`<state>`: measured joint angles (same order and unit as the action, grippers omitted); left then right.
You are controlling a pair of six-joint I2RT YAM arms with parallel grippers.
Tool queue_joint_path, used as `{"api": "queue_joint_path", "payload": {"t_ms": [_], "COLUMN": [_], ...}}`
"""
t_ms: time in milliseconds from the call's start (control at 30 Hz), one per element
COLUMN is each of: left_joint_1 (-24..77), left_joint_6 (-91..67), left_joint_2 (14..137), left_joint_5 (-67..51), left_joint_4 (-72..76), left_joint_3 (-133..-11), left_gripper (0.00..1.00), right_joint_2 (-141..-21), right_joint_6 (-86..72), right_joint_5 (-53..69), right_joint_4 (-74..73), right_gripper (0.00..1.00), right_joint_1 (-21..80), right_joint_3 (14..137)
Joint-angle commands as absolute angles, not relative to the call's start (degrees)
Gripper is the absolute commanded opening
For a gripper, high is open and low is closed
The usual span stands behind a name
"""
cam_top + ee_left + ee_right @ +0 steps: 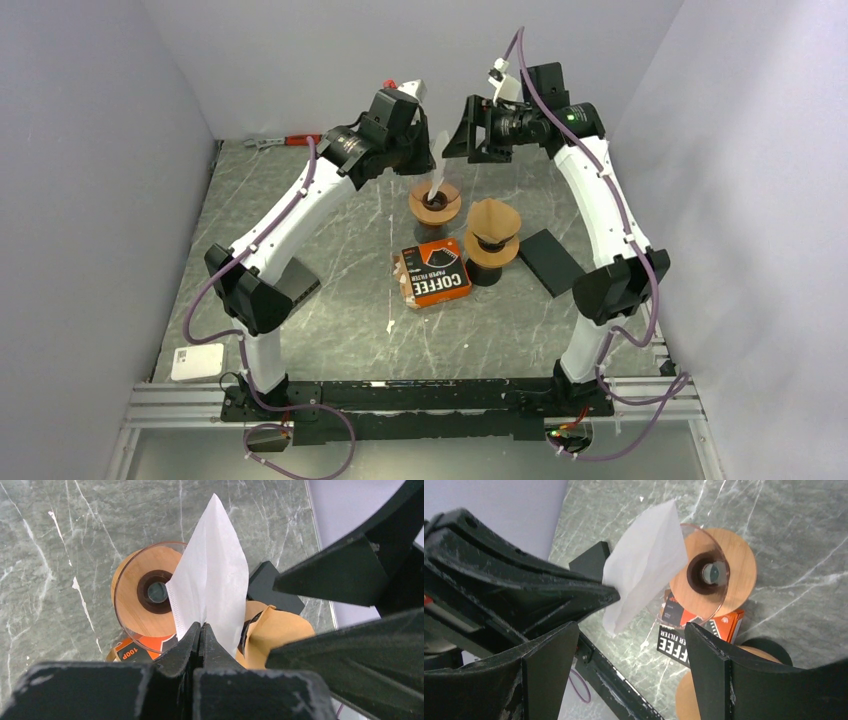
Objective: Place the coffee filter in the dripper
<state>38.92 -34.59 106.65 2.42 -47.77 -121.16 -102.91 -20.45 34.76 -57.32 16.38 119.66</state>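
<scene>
Item one, your left gripper [201, 630]: pressed together, pinching one edge of the white coffee filter [212, 575]. Filter: held over the glass dripper [145, 592]; whether it touches the dripper cannot be told. Item two, your right gripper [630, 630]: spread wide, holding nothing, just beside the filter. Nearby on the surface [340, 270]: orange filter box [433, 272].

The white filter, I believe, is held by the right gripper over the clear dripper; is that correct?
Not quite: it is the left gripper, shut on the white filter over the clear dripper; the right gripper is open. The left wrist view shows it.
</scene>
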Motion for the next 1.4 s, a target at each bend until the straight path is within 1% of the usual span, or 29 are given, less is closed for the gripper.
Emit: {"api": "queue_joint_path", "payload": {"t_ms": [0,200,400,567,833,1033,1200,1367], "left_joint_1": [38.8,38.8,38.0,36.7,33.8,33.1,33.1,33.1], "left_joint_6": [-35.4,-35.7,-37.4,-39.5,-44.6,-44.5,-44.7,-44.0], "left_joint_2": [104.0,103.7,103.4,103.6,102.9,102.2,103.0,102.7], "left_joint_5": [0.7,0.9,0.5,-0.6,-2.5,-2.6,-6.9,-11.6], "left_joint_4": [-45.7,-46.1,-45.8,-46.4,-47.9,-47.3,-45.6,-40.6], "left_joint_3": [-120.9,-121.0,-120.2,-119.8,-117.7,-117.0,-117.0,-116.1], "left_gripper": [0.00,0.00,0.00,0.00,0.00,0.00,0.00,0.00], "right_joint_2": [-106.6,-109.7,-110.2,-110.9,-113.0,-113.0,-113.0,-113.5], "right_joint_6": [-20.7,-20.5,-17.8,-16.0,-14.0,-13.8,-14.6,-15.5], "right_joint_5": [33.3,29.4,26.8,25.6,22.4,22.1,24.2,24.9], "right_joint_4": [-58.1,-62.2,-65.5,-66.9,-69.8,-69.0,-67.0,-64.6], "right_gripper": [0.82,0.82,0.73,0.63,0.56,0.56,0.61,0.64], "right_joint_1": [16.8,17.4,17.6,17.6,18.1,18.2,18.2,18.4], "right_joint_3": [125.8,127.5,127.1,125.8,128.5,128.3,128.3,127.7]}}
